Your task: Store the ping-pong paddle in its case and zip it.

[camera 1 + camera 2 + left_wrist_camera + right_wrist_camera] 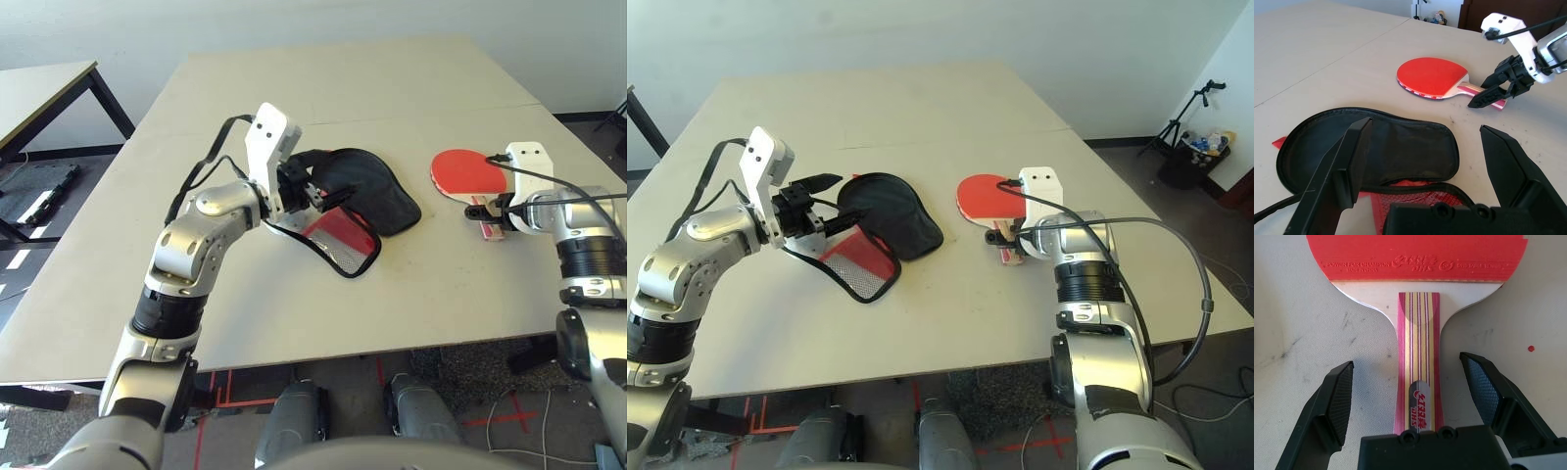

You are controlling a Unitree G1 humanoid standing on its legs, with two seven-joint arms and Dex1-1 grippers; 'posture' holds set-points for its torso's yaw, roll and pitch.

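A black tripod stands near the pale wall.

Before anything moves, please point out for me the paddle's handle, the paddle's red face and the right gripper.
handle (1421, 342): right wrist view, its striped middle
red face (1431, 77): left wrist view, its centre
right gripper (1408, 389): right wrist view, midway between open fingers

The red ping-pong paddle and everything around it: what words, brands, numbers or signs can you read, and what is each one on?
"POWER FOR CHAMPION", pressed into the round red rubber face.
"MADE IN CHINA", below it, on the same rubber.
More raised lettering there, including stylised characters and a small round emblem: too faint to read surely.
Red characters on the grey badge of the striped wooden handle: too stylised to quote surely.
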